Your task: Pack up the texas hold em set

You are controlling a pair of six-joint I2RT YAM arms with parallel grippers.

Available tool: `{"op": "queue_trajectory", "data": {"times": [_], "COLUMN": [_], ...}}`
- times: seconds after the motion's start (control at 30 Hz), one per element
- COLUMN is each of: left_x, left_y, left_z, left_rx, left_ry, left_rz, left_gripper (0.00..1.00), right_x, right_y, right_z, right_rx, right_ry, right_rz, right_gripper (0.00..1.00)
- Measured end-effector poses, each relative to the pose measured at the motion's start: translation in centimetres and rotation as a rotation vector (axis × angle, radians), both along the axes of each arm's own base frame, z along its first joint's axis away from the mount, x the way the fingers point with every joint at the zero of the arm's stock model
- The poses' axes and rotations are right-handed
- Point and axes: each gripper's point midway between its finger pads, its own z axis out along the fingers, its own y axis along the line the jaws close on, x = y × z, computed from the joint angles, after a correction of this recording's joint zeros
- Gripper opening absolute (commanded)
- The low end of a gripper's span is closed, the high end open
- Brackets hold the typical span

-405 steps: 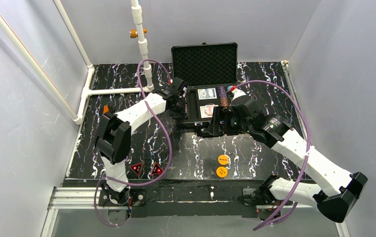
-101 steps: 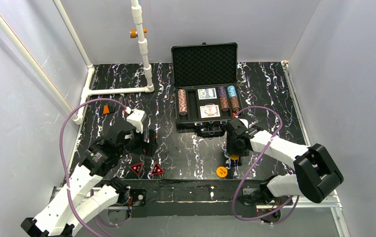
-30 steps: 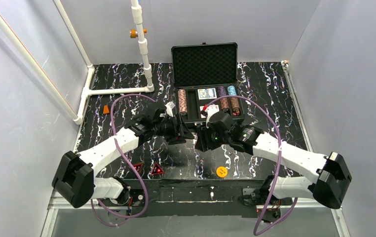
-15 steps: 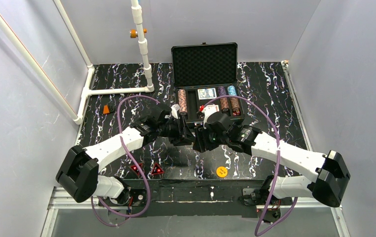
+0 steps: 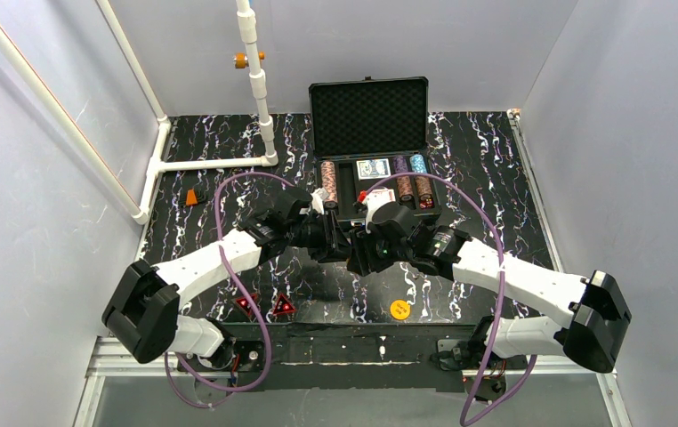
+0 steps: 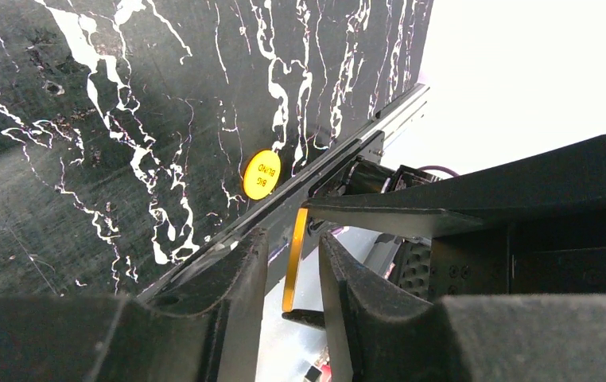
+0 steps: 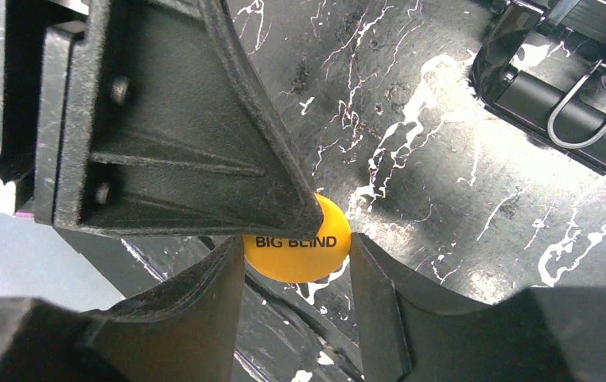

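One orange BIG BLIND disc [image 7: 298,243], above the bench [image 5: 478,151] just near of the open black case [image 5: 369,116]: pinched between right fingers [image 7: 204,294], flanked by spread left fingers [image 6: 240,278], not touching. Nearer, flat on bench, second orange disc [image 5: 399,309].

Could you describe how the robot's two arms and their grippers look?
The left arm and right arm have white shells with black joints, and a purple cable loops along each. The left gripper and right gripper are black, each with two wedge-shaped, rough-textured fingers.
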Motion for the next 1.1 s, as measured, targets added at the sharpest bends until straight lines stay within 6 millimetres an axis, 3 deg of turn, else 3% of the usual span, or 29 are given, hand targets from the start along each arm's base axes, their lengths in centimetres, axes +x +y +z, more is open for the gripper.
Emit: {"op": "queue_trajectory", "data": {"times": [0.47,0.77,0.9,1.0,1.1], "left_x": [-0.50,-0.78,-0.73,-0.74,-0.77], "left_y": [-0.43,-0.64,-0.63,-0.61,-0.63], "left_z": [0.05,-0.35,-0.64,-0.74,-0.73], "left_rx": [-0.015,-0.015,-0.007,-0.005,-0.006], "left_ry": [0.012,0.032,0.038,0.043,0.045], "left_rz": [-0.026,-0.040,-0.037,-0.036,-0.037], "left_gripper": [0.22,0.00,0.00,0.00,0.00], "right_x": [-0.11,-0.12,-0.19,-0.20,-0.25], "right_y": [0.46,0.51,0.72,0.72,0.76], "right_z": [0.43,0.36,0.61,0.62,0.63], "right_rx": [0.010,0.008,0.013,0.012,0.012], "right_ry": [-0.010,-0.011,-0.018,-0.018,-0.020], "right_rz": [0.011,0.013,0.019,0.019,0.021], "right_gripper": [0.48,0.48,0.48,0.52,0.63]}}
